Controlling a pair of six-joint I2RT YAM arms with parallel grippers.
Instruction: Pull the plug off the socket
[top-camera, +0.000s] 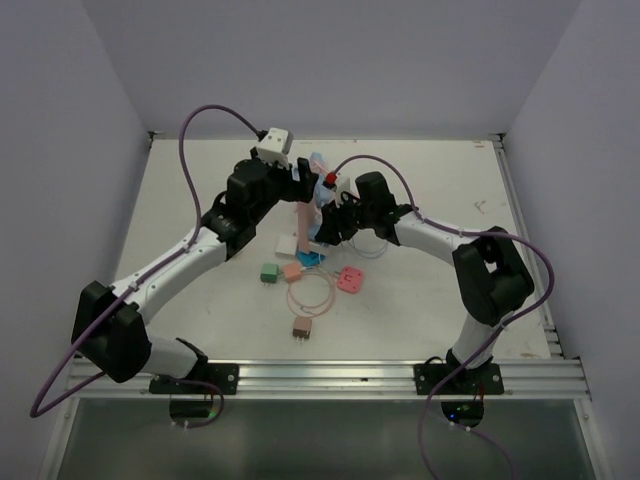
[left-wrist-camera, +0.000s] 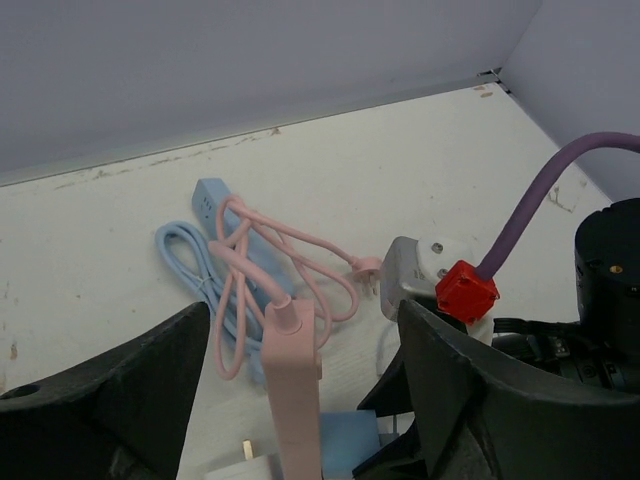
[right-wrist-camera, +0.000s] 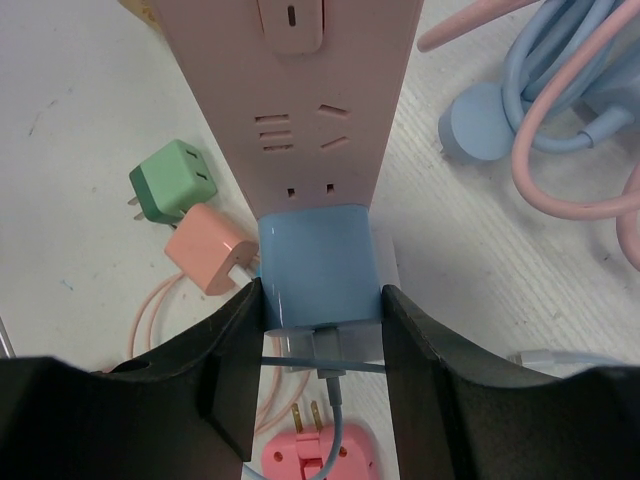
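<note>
Your right tool (right-wrist-camera: 320, 295) is clenching the blue plug (right-wrist-camera: 320, 260), sitting in the near end of the pink power strip (right-wrist-camera: 300, 120) — your left tool (left-wrist-camera: 300, 310) is straddling that strip, released, likely to brace it.

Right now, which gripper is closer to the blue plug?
Right. The right gripper presses both sides of the blue plug; the left gripper hangs open astride the pink power strip, farther along.

Matt pink plas. strip (right-wrist-camera: 330, 100), smooth blue plug (right-wrist-camera: 320, 270)
</note>
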